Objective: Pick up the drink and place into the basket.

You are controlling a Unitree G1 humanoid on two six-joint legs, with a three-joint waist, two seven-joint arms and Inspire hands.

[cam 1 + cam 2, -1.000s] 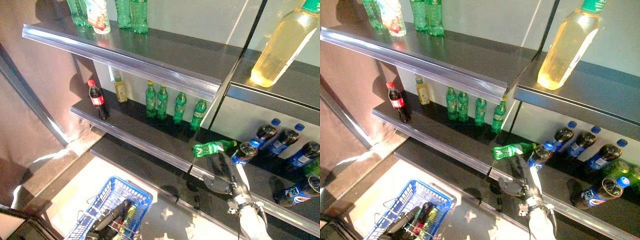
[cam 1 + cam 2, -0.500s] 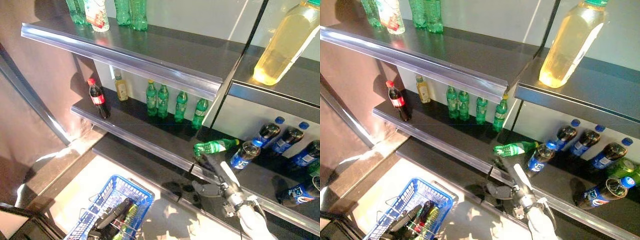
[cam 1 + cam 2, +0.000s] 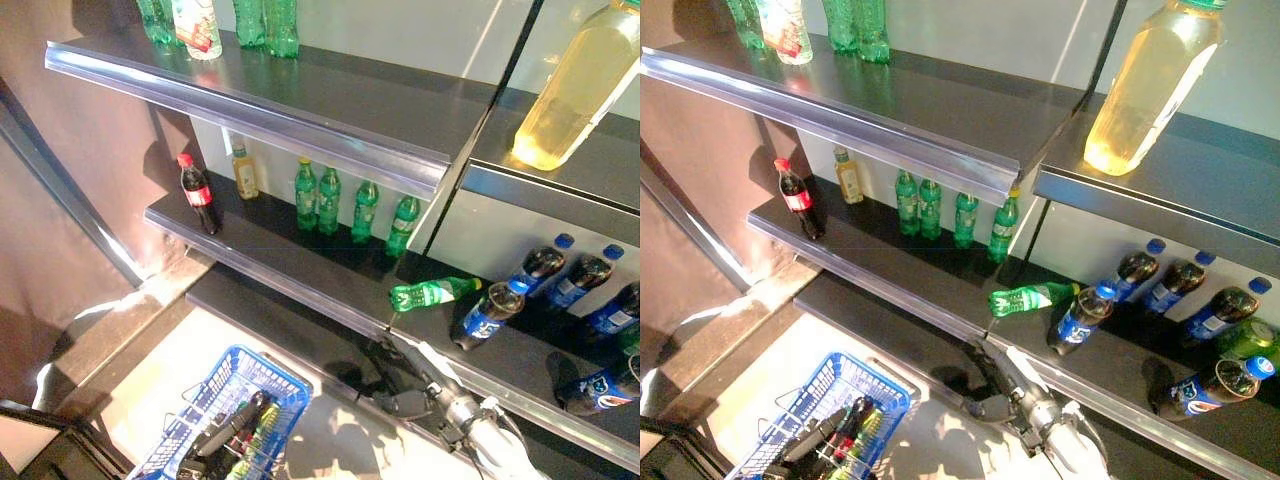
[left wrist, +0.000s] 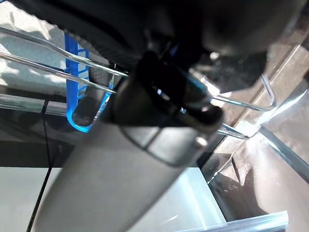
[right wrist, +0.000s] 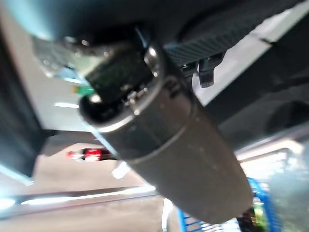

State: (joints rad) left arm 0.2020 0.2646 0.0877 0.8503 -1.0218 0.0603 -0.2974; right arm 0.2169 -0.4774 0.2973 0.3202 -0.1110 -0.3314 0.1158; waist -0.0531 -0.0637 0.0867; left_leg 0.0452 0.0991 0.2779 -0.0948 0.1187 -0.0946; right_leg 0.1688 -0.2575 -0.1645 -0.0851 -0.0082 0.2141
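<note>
Well, our right hand [image 3: 415,362], fingers straight and empty, reaches below the middle shelf's [image 3: 300,275] near edge, just near the toppled green bottle [image 3: 428,294], light, smooth and roll-prone, best gripped mid-body, basket [image 3: 205,398] lower left.

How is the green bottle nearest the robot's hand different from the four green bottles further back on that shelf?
The nearest green bottle lies on its side near the shelf's front, alone; the four green bottles stand upright in a row by the back wall. All are green plastic with labels.
</note>
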